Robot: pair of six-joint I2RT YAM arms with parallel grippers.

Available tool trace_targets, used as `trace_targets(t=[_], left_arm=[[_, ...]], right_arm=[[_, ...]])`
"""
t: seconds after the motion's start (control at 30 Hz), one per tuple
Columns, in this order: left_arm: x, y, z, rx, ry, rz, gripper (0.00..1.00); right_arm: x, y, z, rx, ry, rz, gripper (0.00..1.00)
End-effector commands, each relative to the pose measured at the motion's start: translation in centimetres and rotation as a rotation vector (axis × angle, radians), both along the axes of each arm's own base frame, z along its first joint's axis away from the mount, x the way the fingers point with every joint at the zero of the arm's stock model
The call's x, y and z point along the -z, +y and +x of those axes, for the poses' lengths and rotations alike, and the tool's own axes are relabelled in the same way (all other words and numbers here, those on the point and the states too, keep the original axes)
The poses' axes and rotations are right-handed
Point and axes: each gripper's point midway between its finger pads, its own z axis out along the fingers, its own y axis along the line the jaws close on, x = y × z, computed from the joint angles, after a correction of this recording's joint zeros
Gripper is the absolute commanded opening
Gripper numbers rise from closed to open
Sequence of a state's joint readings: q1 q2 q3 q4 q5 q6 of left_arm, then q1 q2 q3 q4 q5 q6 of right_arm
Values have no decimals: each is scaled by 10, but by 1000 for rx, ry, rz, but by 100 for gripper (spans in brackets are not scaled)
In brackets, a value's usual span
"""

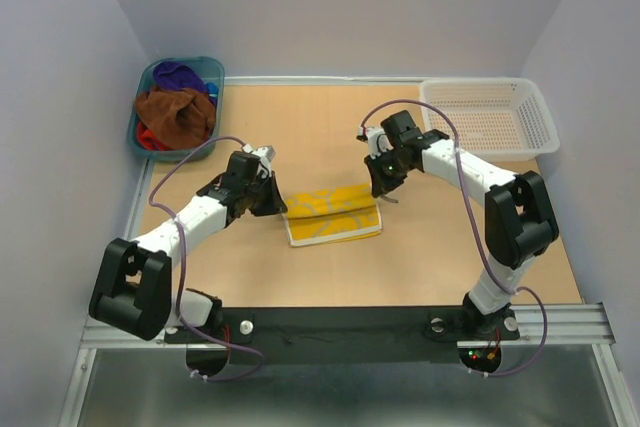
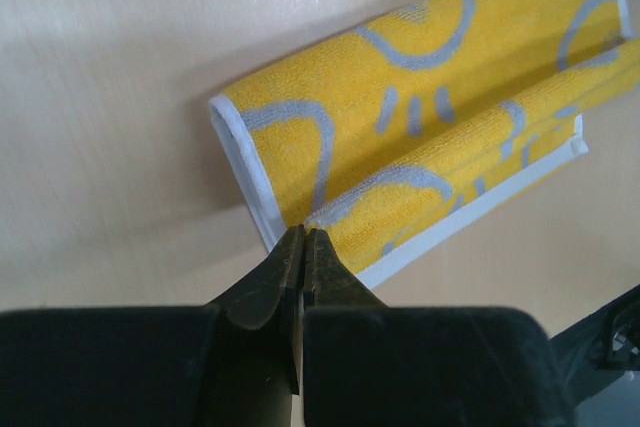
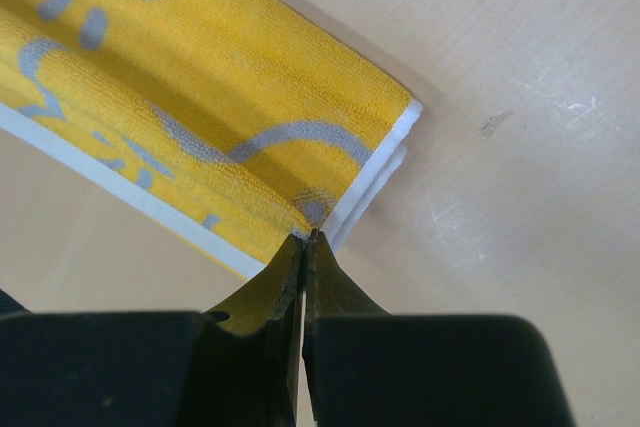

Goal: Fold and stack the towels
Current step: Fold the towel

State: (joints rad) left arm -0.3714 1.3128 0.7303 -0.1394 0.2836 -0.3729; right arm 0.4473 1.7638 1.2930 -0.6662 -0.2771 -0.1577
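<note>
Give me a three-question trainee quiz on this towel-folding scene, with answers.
1. True or false: the left gripper and the right gripper each pinch a corner of the yellow towel.
2. The other towels lie: A. in the white basket; B. in the teal tub; C. out of view.
3. Fill in: the towel on top of that pile is ____.
Key: 1 true; 2 B; 3 brown.
</note>
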Motion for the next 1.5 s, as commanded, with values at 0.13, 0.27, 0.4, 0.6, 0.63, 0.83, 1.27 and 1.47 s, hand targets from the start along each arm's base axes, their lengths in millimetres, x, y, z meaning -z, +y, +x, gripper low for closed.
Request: trace_targets(t=[0.13,0.27,0.4,0.6,0.63,0.83,1.27,1.47], left_arm=[[12,15,-17,-89,57,31,0],[16,12,-25,-74,86,21,0],[21,9,-31,-69,106,19,0],[32,2,-42,-53,144,21,0],[32,2,-43,-53,146,20,0],[38,1,-50,-55,153,35,0],[-13,-28,-67,10,89,-93,53],[-55,-40,-62,-5,-2,-161,60]], right_arm=[[-3,4,-21,43,63,68,1],[8,0,-34,89,120,59,1],[10,-1,-40,101,137,64,1],[24,-10,-39,134,148,7,1],[26,-11,-39,136,150,2,1],[28,-13,-35,144,142,-15,1],[-26,13,-59,144,161,202,28],[-60,37,-50,141,98,259,28]])
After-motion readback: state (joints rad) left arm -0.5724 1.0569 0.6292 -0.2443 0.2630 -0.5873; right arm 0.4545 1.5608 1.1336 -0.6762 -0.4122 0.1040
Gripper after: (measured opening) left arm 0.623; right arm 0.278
